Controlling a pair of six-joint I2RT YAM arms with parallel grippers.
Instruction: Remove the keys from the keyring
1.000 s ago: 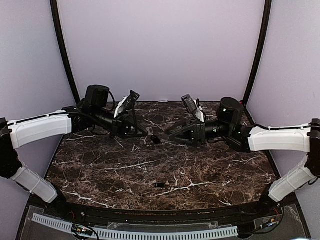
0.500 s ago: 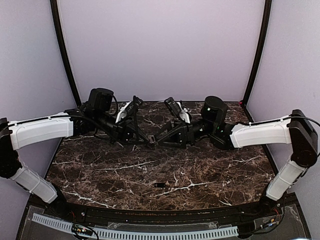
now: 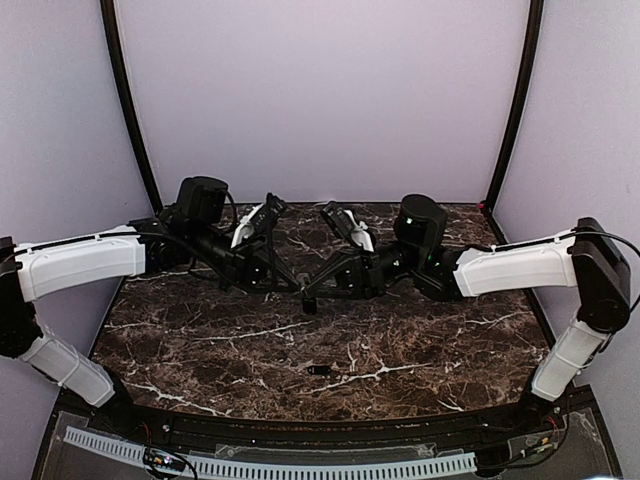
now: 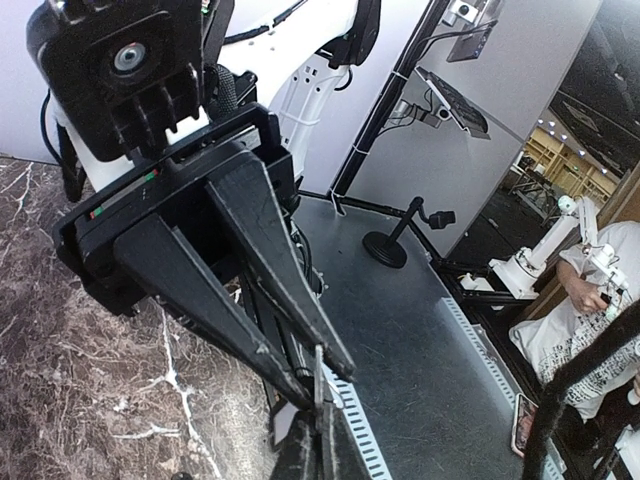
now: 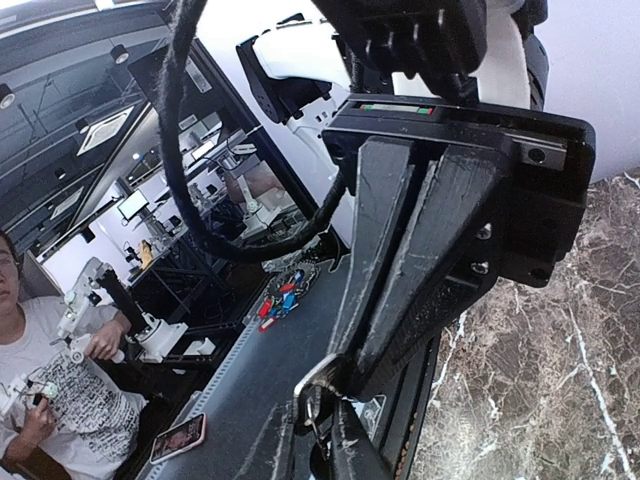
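Jaws of the left gripper (image 5: pixel 348 372) are pinched shut on the keyring (image 5: pixel 305 378), a small silvery loop at mid-counter. The right gripper (image 4: pixel 322 378) meets it tip to tip, jaws nearly together; we cannot tell whether they grip. One key (image 3: pixel 318 370) lies well apart on the counter (image 3: pixel 200 340), towards the near edge. It is tiny, dark and oblong, its long axis running left to right.

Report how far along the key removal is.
Done: one key lies loose on the table, apart from both grippers. In hand: the left gripper is shut on the keyring, with the right gripper tip to tip against it; its grip is unclear. Left: whatever keys hang on the ring, too small to count.
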